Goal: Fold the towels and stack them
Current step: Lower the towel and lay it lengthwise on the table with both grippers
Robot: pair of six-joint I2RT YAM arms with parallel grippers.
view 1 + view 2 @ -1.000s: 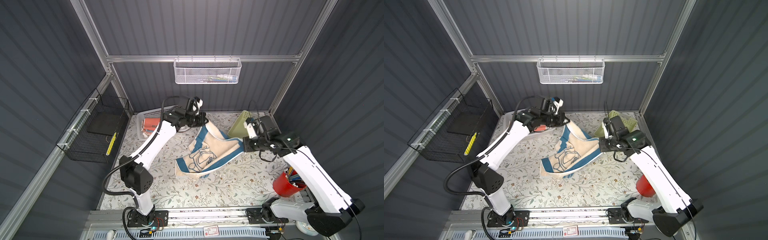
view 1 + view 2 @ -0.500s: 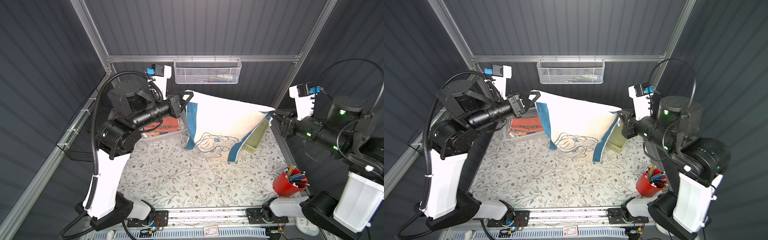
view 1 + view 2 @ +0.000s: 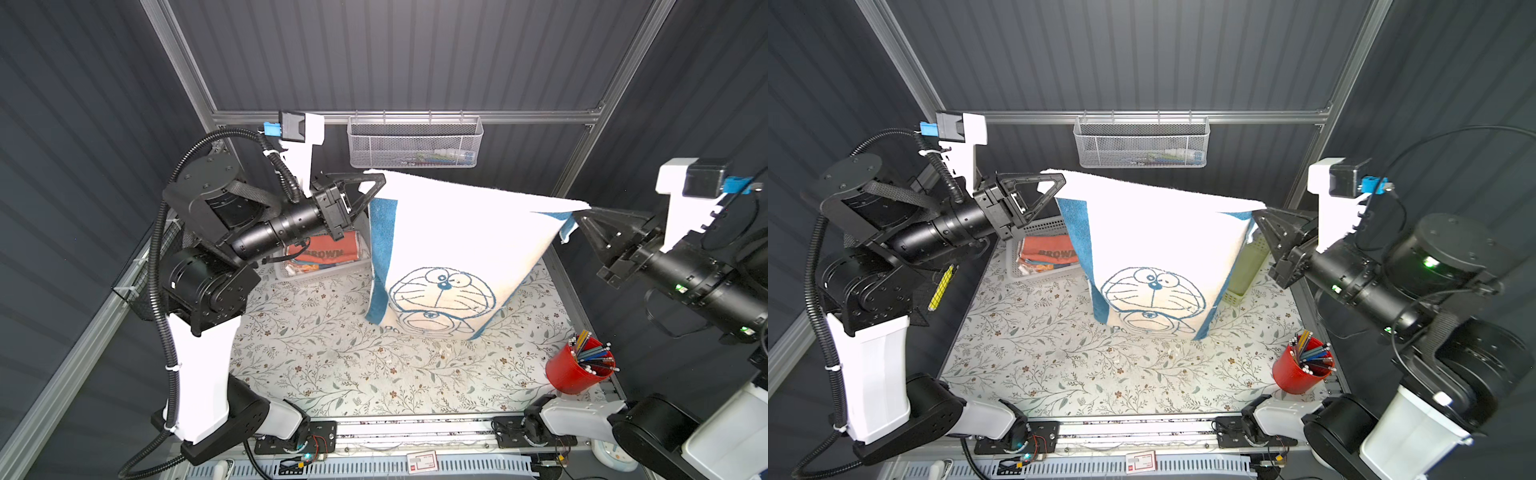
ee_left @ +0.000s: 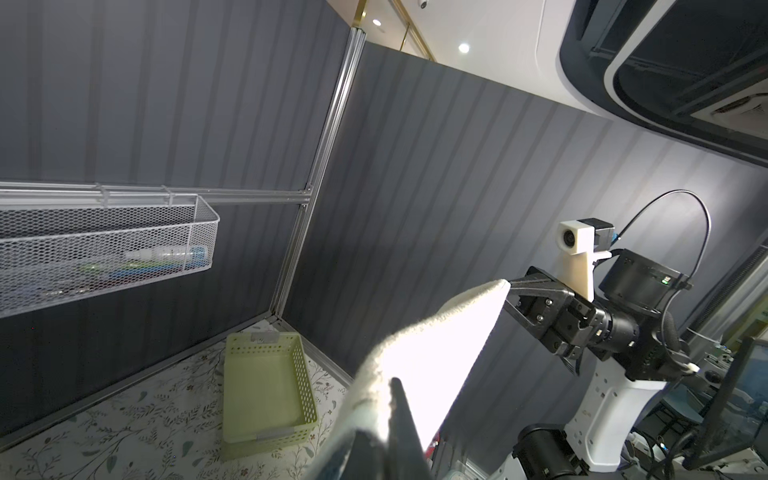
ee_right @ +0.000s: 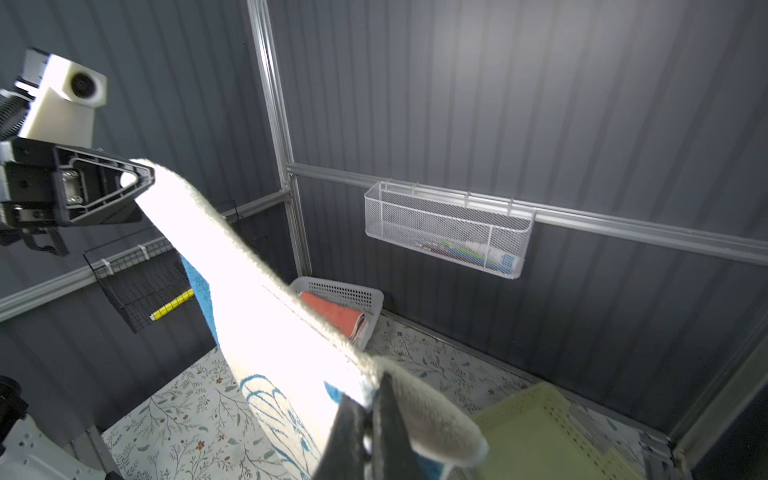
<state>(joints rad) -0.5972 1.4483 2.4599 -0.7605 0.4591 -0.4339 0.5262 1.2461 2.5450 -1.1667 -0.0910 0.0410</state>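
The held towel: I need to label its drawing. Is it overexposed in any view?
In both top views the towel glares white near its upper edge, yet the blue drawing lower down reads sharp; in the left wrist view the towel is a featureless white patch; in the right wrist view mostly blown out, only part of the drawing showing.

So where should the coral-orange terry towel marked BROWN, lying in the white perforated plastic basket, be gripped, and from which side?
Probably from straight above: the coral-orange terry towel lies flat, low inside the white perforated plastic basket, whose walls block a sideways approach. Close the jaws on a pinch of its top layer near the middle, clear of the walls.
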